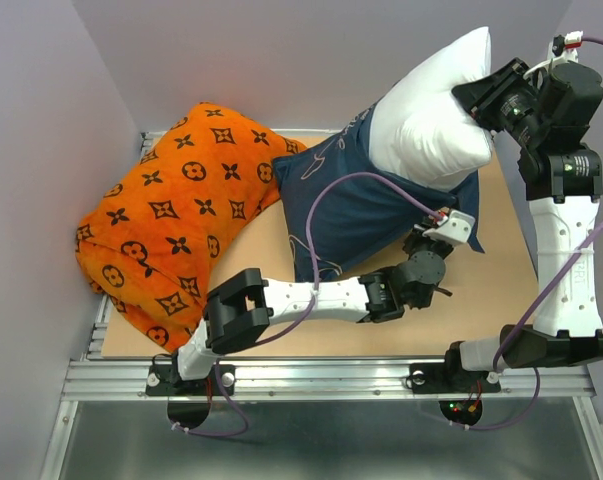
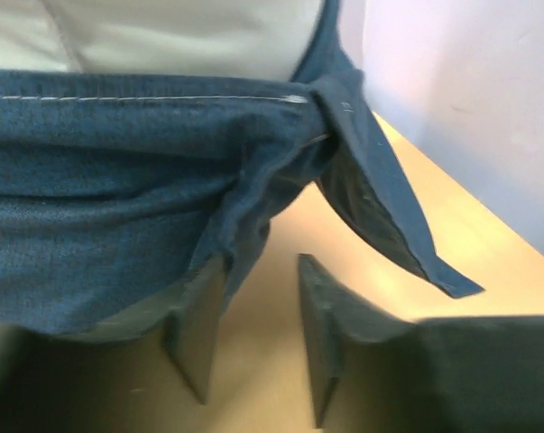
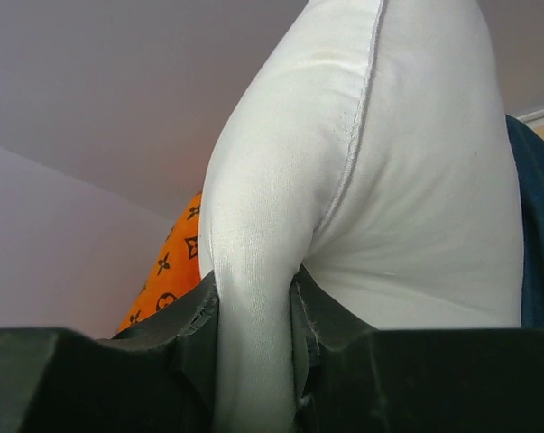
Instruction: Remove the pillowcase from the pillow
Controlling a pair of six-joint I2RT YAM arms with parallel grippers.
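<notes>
The white pillow is lifted at the back right, and its lower end still sits inside the navy pillowcase, which lies on the table. My right gripper is shut on a fold of the pillow, held up in the air; in its wrist view the gripper pinches white fabric. My left gripper is at the pillowcase's near right edge. In its wrist view the left gripper is open, the pillowcase hangs beyond the left finger, and the pillow shows above.
An orange cushion with black motifs lies at the left, touching the pillowcase. It also shows in the right wrist view. Grey walls stand close at the back and left. The wooden table ends near the right arm.
</notes>
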